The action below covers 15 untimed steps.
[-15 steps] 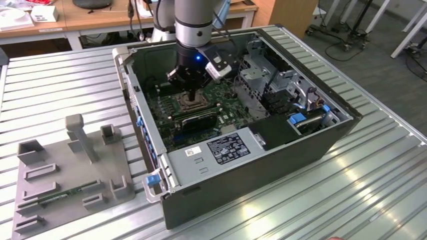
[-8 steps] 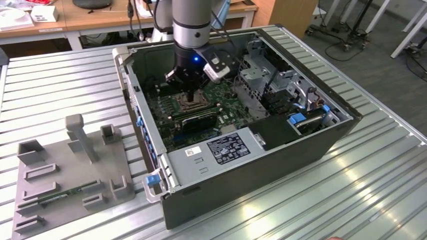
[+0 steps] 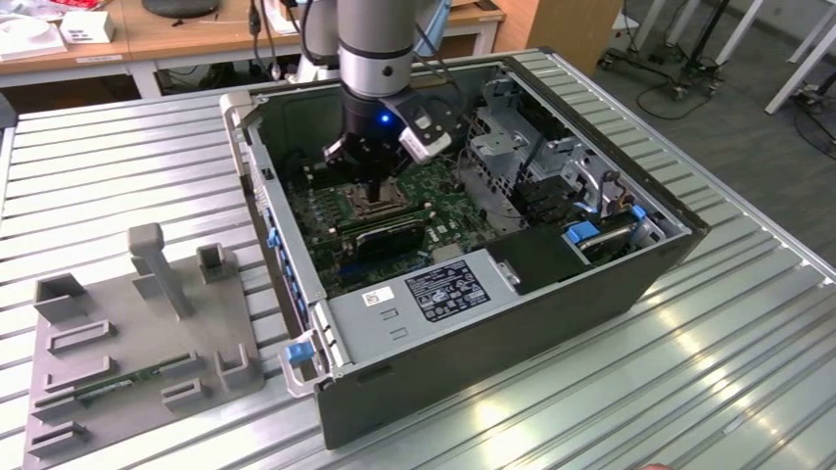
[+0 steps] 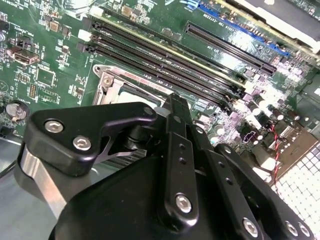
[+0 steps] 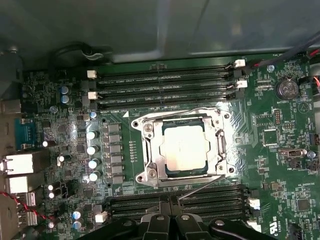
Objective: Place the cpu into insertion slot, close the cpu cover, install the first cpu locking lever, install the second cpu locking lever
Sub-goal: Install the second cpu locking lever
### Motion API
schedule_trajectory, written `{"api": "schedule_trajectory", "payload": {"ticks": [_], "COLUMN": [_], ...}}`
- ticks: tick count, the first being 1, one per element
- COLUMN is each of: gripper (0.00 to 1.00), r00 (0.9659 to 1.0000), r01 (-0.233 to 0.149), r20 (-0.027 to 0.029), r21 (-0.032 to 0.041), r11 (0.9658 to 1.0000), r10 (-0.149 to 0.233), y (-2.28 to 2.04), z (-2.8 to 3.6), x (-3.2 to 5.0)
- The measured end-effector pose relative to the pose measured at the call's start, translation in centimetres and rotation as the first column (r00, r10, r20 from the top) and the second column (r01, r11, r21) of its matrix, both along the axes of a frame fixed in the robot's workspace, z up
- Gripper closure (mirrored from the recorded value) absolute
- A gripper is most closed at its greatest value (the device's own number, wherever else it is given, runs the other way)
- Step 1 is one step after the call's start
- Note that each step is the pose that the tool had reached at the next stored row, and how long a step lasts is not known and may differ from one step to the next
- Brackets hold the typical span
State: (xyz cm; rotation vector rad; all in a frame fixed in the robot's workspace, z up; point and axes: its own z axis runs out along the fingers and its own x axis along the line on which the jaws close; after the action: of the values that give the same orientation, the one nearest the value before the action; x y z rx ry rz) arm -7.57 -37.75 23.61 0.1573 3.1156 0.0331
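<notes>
Green board [image 5: 280, 150], cpu [image 5: 185, 149] beyond fingers [image 5: 172, 227]

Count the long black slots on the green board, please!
About 8: 4 slots between the cpu and the grey wall, roughly 4 more across the cpu, some hidden by the hand.

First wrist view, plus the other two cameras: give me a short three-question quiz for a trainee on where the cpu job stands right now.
1. True or false: the cpu is held in the gripper.
2. Pick one. The cpu cover is: A, lying down flat around the cpu; B, standing upright on its hinge; C, lying outside the computer.
3. Fill in: in the exterior view the gripper hangs inside the open computer ___.

Key: 1 false, the cpu lies on the green board, framed by the cover's window. 2 A. 3 case.
</notes>
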Motion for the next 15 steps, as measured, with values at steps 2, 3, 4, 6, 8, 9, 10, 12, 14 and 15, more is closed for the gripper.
{"api": "schedule_trajectory", "payload": {"ticks": [2,3,4,6,8,9,10,12,14,15], "gripper": [0.89,0.89,0.89,0.89,0.89,0.89,0.89,0.89,0.89,0.89], "r00": [1.0000,1.0000,1.0000,1.0000,1.0000,1.0000,1.0000,1.0000,1.0000,1.0000], "r01": [0.000,0.000,0.000,0.000,0.000,0.000,0.000,0.000,0.000,0.000], "r20": [0.0004,0.0006,0.0008,0.0011,0.0013,0.0013,0.0013,0.0015,0.0015,0.0016], "r21": [-0.0001,-0.0001,-0.0001,-0.0002,-0.0001,-0.0002,-0.0003,-0.0001,-0.0002,-0.0001], "r11": [1.0000,1.0000,1.0000,1.0000,1.0000,1.0000,1.0000,1.0000,1.0000,1.0000], "r10": [0.000,0.000,0.000,0.000,0.000,0.000,0.000,0.000,0.000,0.000], "y": [-0.01,-0.01,-0.02,-0.03,-0.03,-0.03,-0.04,-0.05,-0.09,-0.11], "z": [-0.04,-0.07,-0.10,-0.19,-0.30,-0.36,-0.42,-0.58,-0.81,-0.95], "x": [-0.10,-0.17,-0.24,-0.41,-0.58,-0.66,-0.76,-0.93,-1.06,-1.12]}}
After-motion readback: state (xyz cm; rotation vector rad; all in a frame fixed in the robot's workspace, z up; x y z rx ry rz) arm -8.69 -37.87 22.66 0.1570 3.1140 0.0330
